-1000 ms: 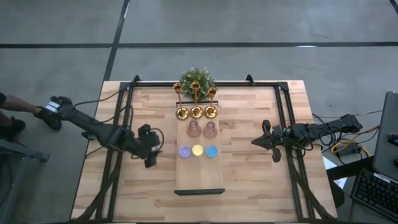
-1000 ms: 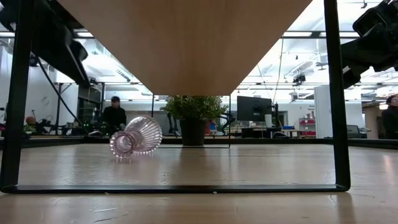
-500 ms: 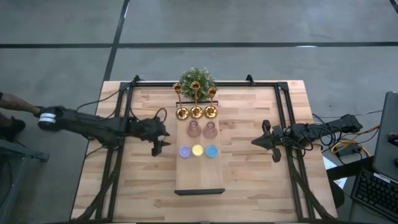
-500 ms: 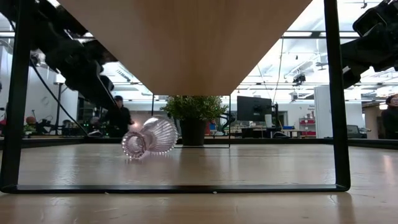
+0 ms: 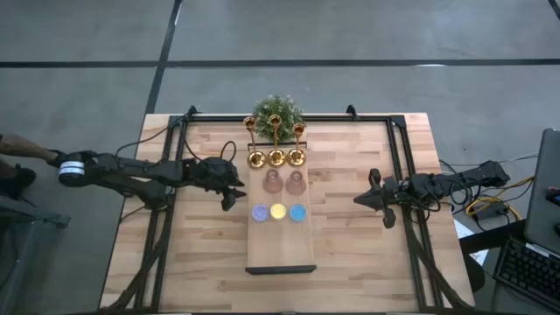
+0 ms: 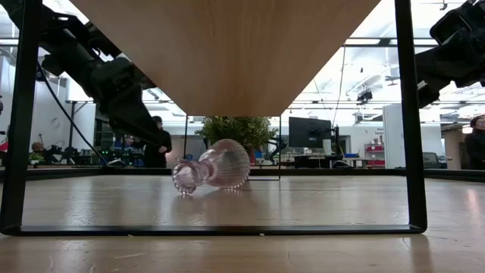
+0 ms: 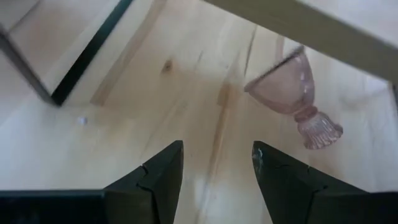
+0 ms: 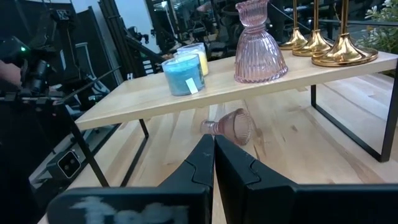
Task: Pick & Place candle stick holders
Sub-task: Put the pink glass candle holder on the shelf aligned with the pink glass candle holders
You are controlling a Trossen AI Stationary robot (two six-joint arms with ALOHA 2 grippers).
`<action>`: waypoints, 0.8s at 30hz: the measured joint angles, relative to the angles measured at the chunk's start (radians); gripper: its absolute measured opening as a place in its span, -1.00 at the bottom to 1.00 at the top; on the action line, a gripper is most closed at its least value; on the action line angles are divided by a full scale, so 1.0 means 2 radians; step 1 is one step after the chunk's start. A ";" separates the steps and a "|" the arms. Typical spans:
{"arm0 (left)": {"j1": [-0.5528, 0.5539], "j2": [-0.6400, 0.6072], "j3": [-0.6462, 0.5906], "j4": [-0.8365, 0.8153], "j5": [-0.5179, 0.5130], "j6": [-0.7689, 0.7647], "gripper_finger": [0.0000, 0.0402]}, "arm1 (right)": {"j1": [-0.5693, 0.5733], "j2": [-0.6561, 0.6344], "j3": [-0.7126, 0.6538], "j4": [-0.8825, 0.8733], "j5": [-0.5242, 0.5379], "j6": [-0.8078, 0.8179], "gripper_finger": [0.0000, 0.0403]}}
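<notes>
- Pink glass holder [image 6: 213, 167] lies tipped on its side on the table [image 5: 350, 236], under the wooden shelf [image 5: 280, 249].
- Left gripper [image 7: 217, 171] hangs just short of it, fingers apart, holding nothing.
- Right gripper [image 8: 213, 163] waits at the table's right side, fingers pressed together, empty.

1. We count three gold holders [image 5: 276, 144] in a row at the upper centre of the high view.
2. We see three pink glass holders: two upright on the raised shelf [image 5: 280, 258] at the frame's centre, one [image 5: 274, 182] left and one [image 5: 296, 183] right, and a third [image 6: 212, 168] lying on its side at the centre of the low view.
3. Three small round holders sit below them: purple [image 5: 260, 213], yellow [image 5: 278, 211], blue [image 5: 297, 212].
4. One green plant [image 5: 278, 109].
5. Two arms.
</notes>
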 joint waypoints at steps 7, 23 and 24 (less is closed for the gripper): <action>-0.004 -0.003 0.000 0.015 0.015 -0.087 -0.03 | 0.000 0.000 0.000 0.000 0.000 0.000 -0.96; -0.021 -0.003 0.000 0.025 0.060 -0.396 -0.03 | 0.000 0.000 0.000 0.012 0.101 -0.038 -0.96; -0.023 -0.003 0.000 0.028 0.060 -0.418 -0.03 | 0.000 0.000 0.000 0.012 0.101 -0.038 -0.96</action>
